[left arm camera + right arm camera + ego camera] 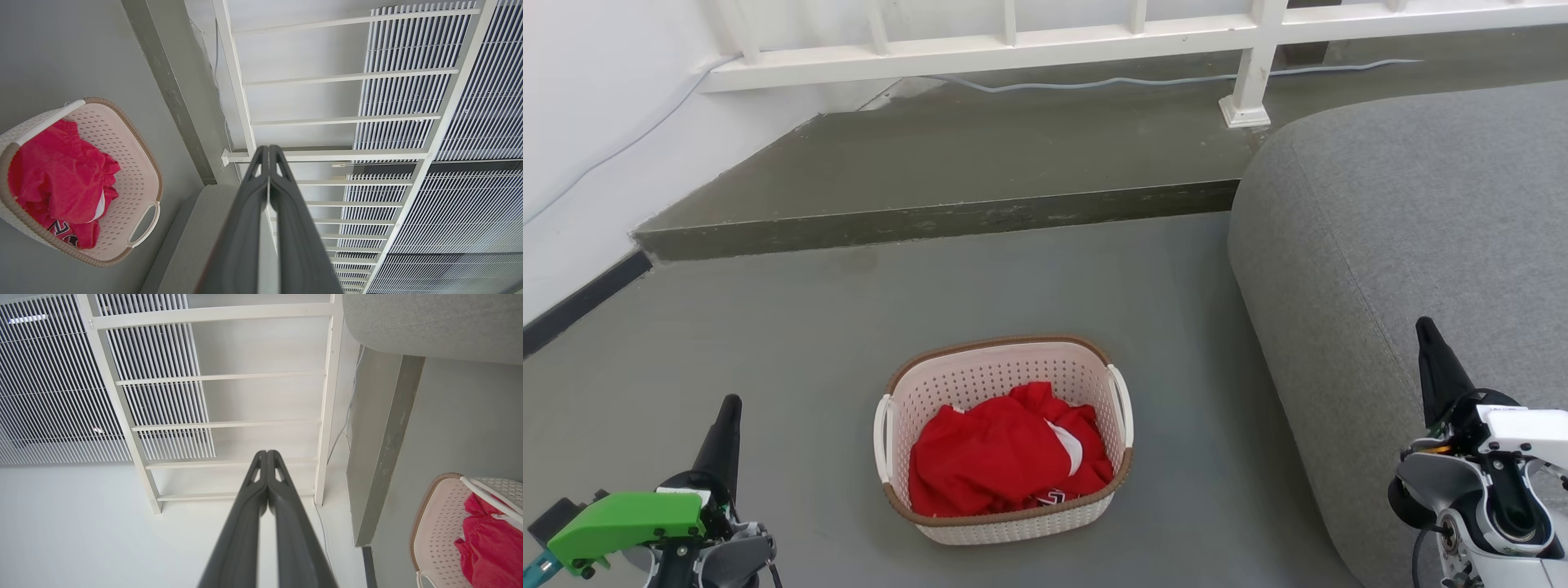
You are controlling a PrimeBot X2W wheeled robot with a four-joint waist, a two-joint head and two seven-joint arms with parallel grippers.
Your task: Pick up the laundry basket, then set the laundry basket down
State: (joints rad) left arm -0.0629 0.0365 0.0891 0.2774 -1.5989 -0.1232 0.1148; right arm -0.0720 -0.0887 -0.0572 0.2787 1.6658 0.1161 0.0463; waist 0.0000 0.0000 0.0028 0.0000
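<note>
Head view steeply down; both wrist views rolled, toward railing, laundry basket shared.

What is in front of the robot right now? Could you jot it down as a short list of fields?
basket: laundry basket upright on the grey floor, nothing touching it
contents: crumpled red garment
left side: left gripper shut, empty, apart from the basket
right side: right gripper shut, empty, near the grey sofa
progress: pick-up not yet begun
</note>
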